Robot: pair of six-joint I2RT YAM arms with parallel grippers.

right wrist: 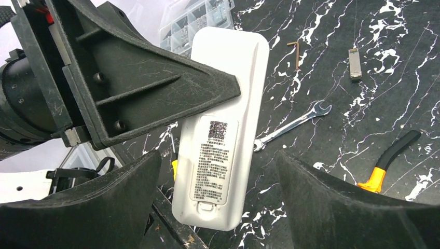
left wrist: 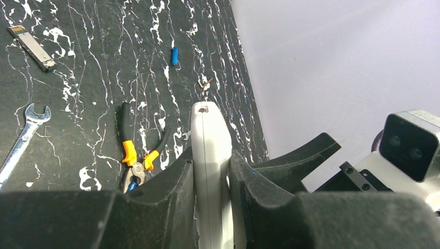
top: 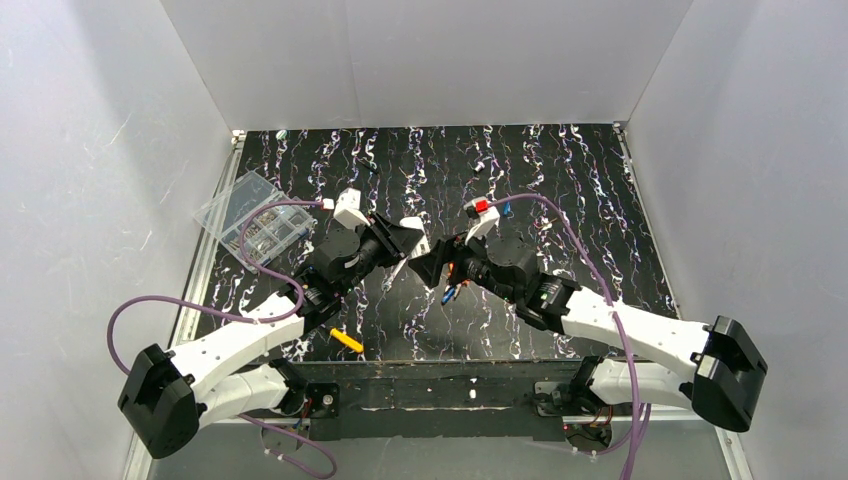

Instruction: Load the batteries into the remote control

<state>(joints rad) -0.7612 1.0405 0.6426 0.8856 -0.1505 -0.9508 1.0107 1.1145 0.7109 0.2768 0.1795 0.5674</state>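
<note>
Closest to us, the black fingers (left wrist: 171, 189) of the left gripper (left wrist: 210, 166) are clamped on the broad faces of the remote control (left wrist: 209, 129). It is held edge-on above the table (left wrist: 78, 98), between the two arms. The right gripper (right wrist: 218, 155) is spread wide with nothing in it, and the handset's back sits in the gap between its fingers; we cannot tell whether they touch it. One left finger (right wrist: 155, 88) crosses the handset's upper left side in the right wrist view. On the marbled black surface beyond we see pliers (left wrist: 136, 155) with yellow-and-black grips, a wrench (left wrist: 21, 137), a small metal module (left wrist: 32, 47), a bent hex key (left wrist: 206, 83) and one blue battery (left wrist: 174, 55) lying well apart from the handset. A clear compartment box (right wrist: 197, 21) sits near the wall. The handset is white, slim and round-cornered. Its back carries a label (right wrist: 214, 158) with a QR code above lines of print too small for us to read, and a small catch shows at the lower end.
</note>
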